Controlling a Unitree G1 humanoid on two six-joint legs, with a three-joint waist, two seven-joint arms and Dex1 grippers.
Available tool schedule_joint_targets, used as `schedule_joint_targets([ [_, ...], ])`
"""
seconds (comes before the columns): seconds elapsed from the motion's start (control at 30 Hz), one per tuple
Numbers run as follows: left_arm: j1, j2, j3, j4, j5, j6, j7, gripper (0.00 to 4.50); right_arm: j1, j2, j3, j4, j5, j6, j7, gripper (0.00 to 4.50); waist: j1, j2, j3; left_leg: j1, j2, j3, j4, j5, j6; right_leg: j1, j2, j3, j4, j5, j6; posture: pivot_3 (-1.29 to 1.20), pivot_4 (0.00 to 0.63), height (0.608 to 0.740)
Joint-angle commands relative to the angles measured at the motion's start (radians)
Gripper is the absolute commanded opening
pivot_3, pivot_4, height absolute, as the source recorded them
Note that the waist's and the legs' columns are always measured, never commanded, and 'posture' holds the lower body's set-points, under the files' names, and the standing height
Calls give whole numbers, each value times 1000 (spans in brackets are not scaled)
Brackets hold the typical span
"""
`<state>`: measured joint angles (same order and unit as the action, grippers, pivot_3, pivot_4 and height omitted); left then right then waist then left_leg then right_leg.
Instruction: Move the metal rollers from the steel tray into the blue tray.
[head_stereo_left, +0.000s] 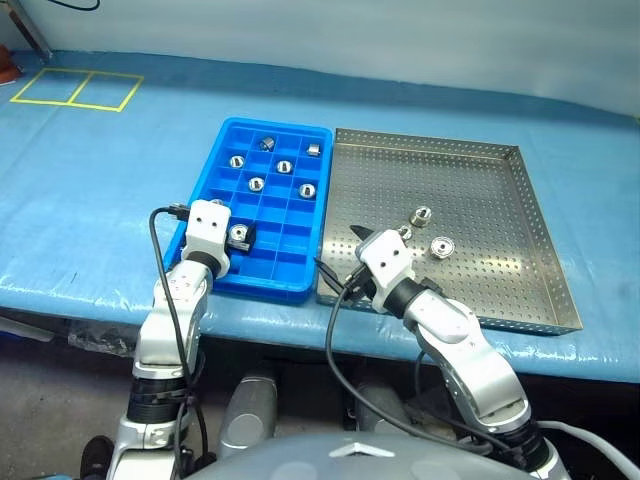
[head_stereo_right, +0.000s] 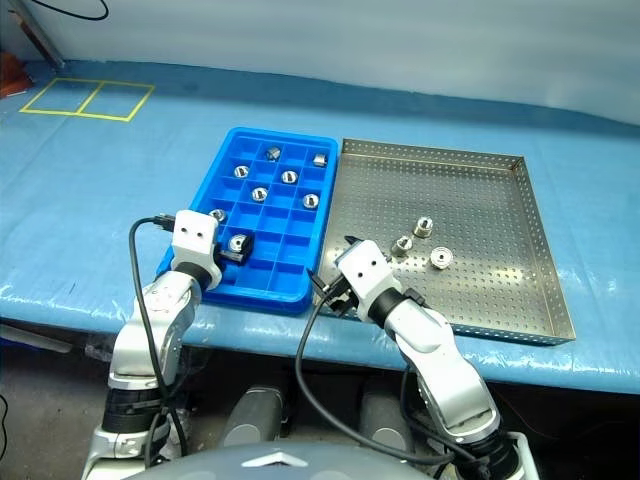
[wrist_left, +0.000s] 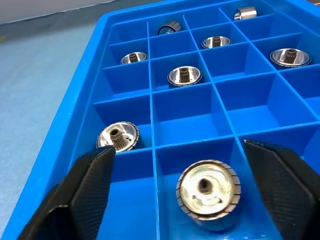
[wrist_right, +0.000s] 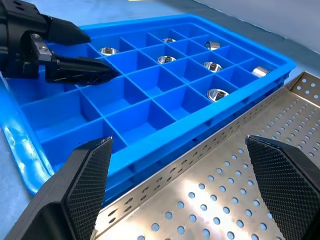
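- Metal rollers (head_stereo_left: 256, 184) sit in blue tray (head_stereo_left: 222, 140) compartments, centre-left; left gripper (wrist_left: 200, 165) released, straddling one roller (wrist_left: 207, 192) and could clip it.
- Three more (head_stereo_left: 421, 216) lie in the steel tray (head_stereo_left: 520, 190), right; right gripper (wrist_right: 200, 165) spread empty, could snag the rim.

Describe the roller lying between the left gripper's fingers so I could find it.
Find the blue tray left of the steel tray. At its near end, the left gripper stands open around one metal roller, alone in its compartment.

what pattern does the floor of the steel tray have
Rows of small round holes across the shiny steel tray floor, clearest in the right wrist view.
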<state>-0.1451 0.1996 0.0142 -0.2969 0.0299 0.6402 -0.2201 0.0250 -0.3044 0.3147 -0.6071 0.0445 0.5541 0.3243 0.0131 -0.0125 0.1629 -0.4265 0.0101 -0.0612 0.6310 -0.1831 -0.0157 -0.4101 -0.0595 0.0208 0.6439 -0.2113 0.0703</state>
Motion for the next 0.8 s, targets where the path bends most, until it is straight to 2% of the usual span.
schedule_joint_targets([
  [0.03,-103,10,-11,30,-29,-18,-34,4440,18,7,-39,-74,3,-13,-18,4500,0,0,0,0,0,0,0,0,0,0,0,0,0,0,0,4,150,740],
  [0.2,-345,4,-59,183,-96,-65,-164,4440,75,-3,-95,-112,14,-7,-30,4500,-2,-2,1,-3,-1,-1,2,0,0,-1,0,-1,-1,0,1,-30,150,740],
  [0.4,-601,-18,-212,499,-112,-143,-407,4440,149,-17,-140,-149,6,9,-43,4500,-35,-1,1,-2,-2,0,0,0,0,0,-1,0,-2,0,1,-97,150,740],
  [0.57,-722,-92,-331,776,-68,-250,-518,4440,190,-10,-151,-160,-10,2,-71,4500,-61,-2,1,-2,-1,0,0,0,0,-1,0,0,-1,0,1,-140,150,740],
  [0.8,-800,-196,-380,1049,4,-376,-515,4440,240,21,-162,-157,-34,-12,-127,4500,-93,-2,1,-3,-1,1,0,0,1,-2,0,1,-1,0,1,-197,150,740],
])
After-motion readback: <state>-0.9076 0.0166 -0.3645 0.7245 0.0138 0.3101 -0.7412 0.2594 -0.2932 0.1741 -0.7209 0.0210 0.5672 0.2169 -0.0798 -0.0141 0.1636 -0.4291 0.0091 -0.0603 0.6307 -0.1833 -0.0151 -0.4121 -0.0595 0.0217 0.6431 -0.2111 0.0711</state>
